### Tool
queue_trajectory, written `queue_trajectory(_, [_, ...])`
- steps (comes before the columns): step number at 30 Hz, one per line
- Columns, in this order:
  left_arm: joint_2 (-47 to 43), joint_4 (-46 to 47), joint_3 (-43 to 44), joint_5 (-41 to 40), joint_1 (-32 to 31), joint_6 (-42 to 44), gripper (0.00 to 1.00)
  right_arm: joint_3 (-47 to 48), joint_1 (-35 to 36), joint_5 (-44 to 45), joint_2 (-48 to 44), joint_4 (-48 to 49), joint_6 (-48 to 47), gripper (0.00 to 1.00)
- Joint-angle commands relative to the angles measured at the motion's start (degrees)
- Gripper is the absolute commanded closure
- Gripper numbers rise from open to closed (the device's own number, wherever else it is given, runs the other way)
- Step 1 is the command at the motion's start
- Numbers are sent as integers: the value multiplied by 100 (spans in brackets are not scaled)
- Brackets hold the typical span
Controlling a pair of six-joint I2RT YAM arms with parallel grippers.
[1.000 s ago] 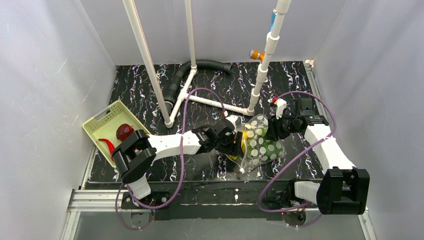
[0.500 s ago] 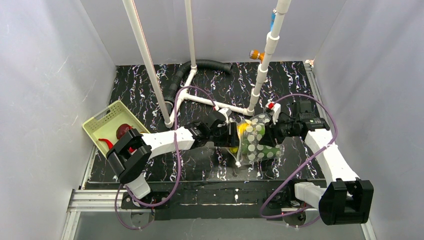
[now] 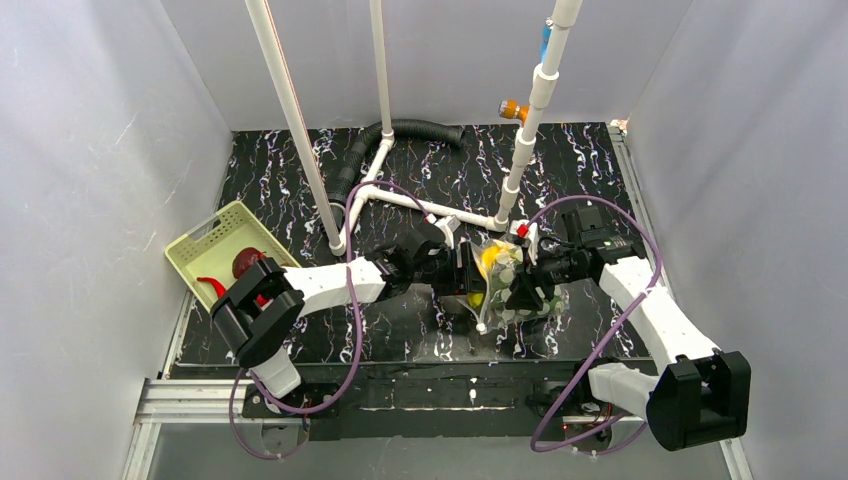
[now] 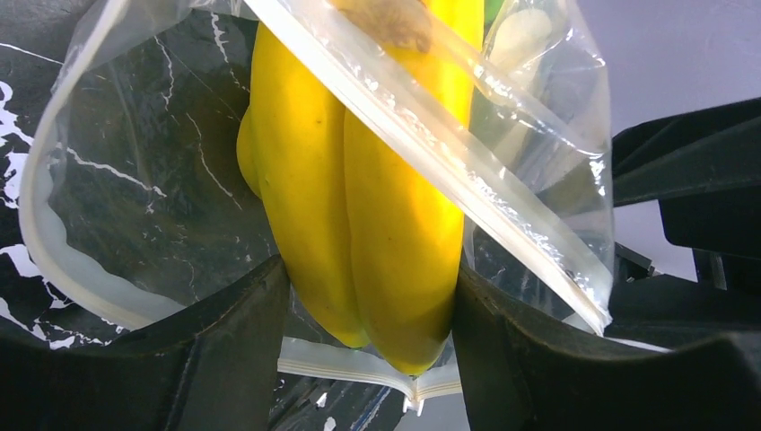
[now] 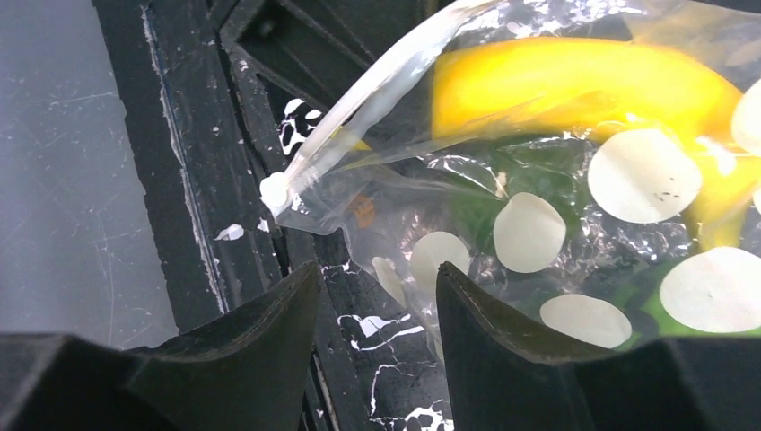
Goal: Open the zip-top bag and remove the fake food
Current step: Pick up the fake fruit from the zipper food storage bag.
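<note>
Grey walls (image 3: 100, 200) box in a black marbled surface (image 3: 590, 160), with white pipes (image 3: 300, 120) rising at the back. From above, the zip-top bag (image 3: 505, 285) is mid-surface between both arms, and a dark red fruit (image 3: 247, 263) lies in the pale green basket (image 3: 200, 240). Only the left wrist shows the left tool (image 4: 370, 296) clenched on the yellow banana (image 4: 359, 180) at the bag's mouth. The right tool (image 5: 377, 296) is released, with bag film between its jaws. A green piece (image 5: 669, 314) blurs behind the dots.

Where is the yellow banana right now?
In the left wrist view the yellow banana is pinched by the left gripper at the mouth of the zip-top bag; from above, that is just left of the right gripper.
</note>
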Motion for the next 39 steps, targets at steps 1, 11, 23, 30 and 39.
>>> queue_trajectory(1, [-383,-28,-36,57,37,-127,100,-31,101,-437,5,-185,-168,41])
queue_trajectory(11, [-510,-55,-215,-386,4,-552,100,126,563,-1216,62,-184,146,39])
queue_trajectory(23, [-130,-530,329,-1810,-520,-826,100,-287,788,325,-459,2015,2555,37])
queue_trajectory(30, [-83,-739,502,-2266,-710,-895,100,-316,999,584,-453,2259,2913,36])
queue_trajectory(39, [-153,-738,474,-2482,-811,-941,100,-262,1198,898,-324,2158,2784,51])
